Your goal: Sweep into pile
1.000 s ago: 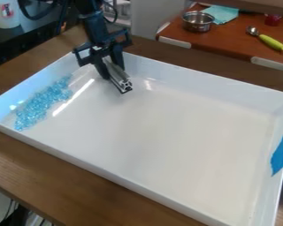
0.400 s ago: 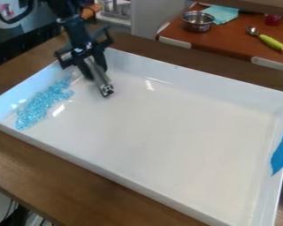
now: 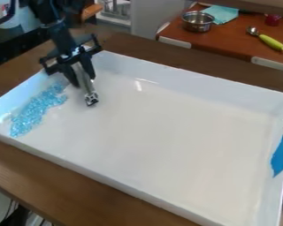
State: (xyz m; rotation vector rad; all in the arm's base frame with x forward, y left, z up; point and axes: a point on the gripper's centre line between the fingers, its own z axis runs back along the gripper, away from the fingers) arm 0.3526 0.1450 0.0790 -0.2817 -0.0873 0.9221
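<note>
One stretch of pale blue beads (image 3: 34, 110), too many to count, lies along the tray's wall at the view's left. Just beside it, the hand (image 3: 79, 73) has its two fingers closed around one metal bar (image 3: 88, 90), whose lower end perhaps touches the floor of the one white tray (image 3: 167, 141). One brown bench (image 3: 79, 187) carries the tray.

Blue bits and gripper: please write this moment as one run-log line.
gripper: holds metal bar | bar: beside blue bits | blue bits: loose strip along tray wall | pile: not compact
</note>
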